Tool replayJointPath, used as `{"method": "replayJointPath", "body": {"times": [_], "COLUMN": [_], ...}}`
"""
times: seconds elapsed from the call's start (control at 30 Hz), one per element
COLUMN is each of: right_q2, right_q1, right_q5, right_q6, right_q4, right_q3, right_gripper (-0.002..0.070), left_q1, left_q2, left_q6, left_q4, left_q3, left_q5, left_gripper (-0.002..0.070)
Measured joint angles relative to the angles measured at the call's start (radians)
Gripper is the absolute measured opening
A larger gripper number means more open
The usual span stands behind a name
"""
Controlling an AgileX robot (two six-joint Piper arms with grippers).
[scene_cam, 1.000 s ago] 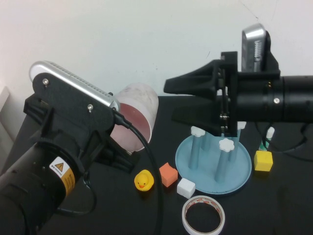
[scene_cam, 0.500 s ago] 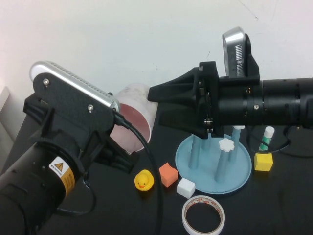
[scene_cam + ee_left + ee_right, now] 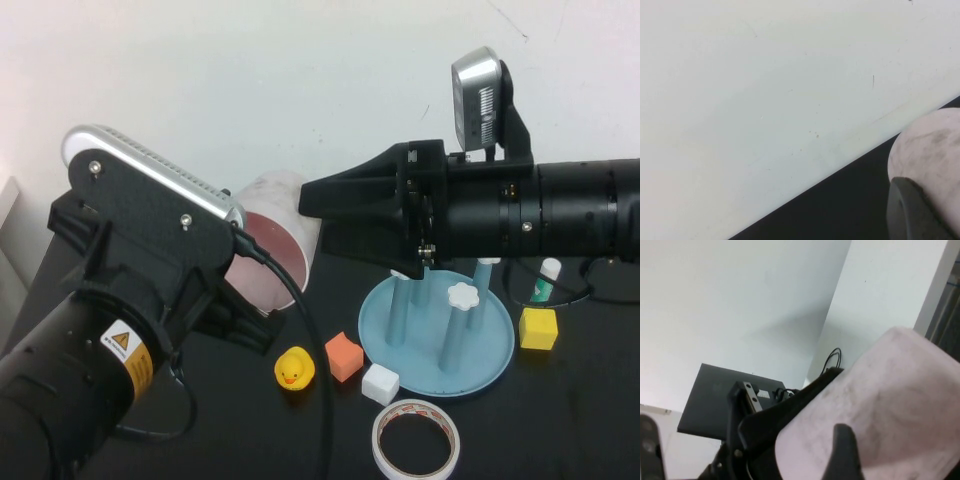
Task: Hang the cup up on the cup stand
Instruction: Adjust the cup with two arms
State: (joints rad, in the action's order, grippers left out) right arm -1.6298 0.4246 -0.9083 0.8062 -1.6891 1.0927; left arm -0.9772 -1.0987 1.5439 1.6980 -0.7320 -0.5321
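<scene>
Black table [image 3: 590,420]; left gripper [image 3: 245,325] clamped on cup [image 3: 275,245]; right gripper [image 3: 312,215] open, beside it

Matt, scuffed plastic on the cup [image 3: 283,240], whitish and smudged grey outside, smoother pink inside; smooth light-blue plastic on the cup stand [image 3: 437,340], slight sheen on the tray; matt black plastic on the left gripper [image 3: 240,325] and right gripper [image 3: 325,205]; brushed silver metal on both wrist cameras; glossy duck [image 3: 294,369] at lower centre; matt black table [image 3: 570,420]
</scene>
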Motion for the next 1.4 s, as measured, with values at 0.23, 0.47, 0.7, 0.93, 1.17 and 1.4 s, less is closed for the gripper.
{"method": "replayJointPath", "body": {"times": [0.23, 0.47, 0.7, 0.93, 1.17, 1.4], "right_q2": [0.000, 0.000, 0.000, 0.000, -0.002, -0.018], "right_q1": [-0.018, -0.022, -0.022, -0.022, -0.023, -0.024], "right_q5": [-0.026, -0.017, 0.115, 0.221, 0.221, 0.134], "right_q6": [0.029, -0.022, 0.023, 0.036, -0.065, -0.196], "right_q4": [0.000, 0.000, 0.000, -0.002, -0.002, -0.003], "right_q3": [0.000, 0.000, 0.000, 0.000, 0.000, 0.000], "right_gripper": [0.0496, 0.0495, 0.0480, 0.0477, 0.0480, 0.0507], "left_q1": [0.000, 0.000, 0.000, 0.000, 0.000, 0.000], "left_q2": [0.000, 0.000, 0.000, 0.000, 0.000, 0.000], "left_q6": [-0.016, -0.020, -0.022, -0.022, -0.024, -0.024], "left_q4": [0.000, 0.000, 0.000, 0.000, 0.000, 0.000], "left_q3": [0.000, 0.000, 0.000, 0.000, 0.000, 0.000], "left_q5": [-0.022, -0.042, -0.042, -0.042, -0.042, -0.042], "left_gripper": [0.0006, 0.0006, 0.0006, 0.0006, 0.0006, 0.0006]}}
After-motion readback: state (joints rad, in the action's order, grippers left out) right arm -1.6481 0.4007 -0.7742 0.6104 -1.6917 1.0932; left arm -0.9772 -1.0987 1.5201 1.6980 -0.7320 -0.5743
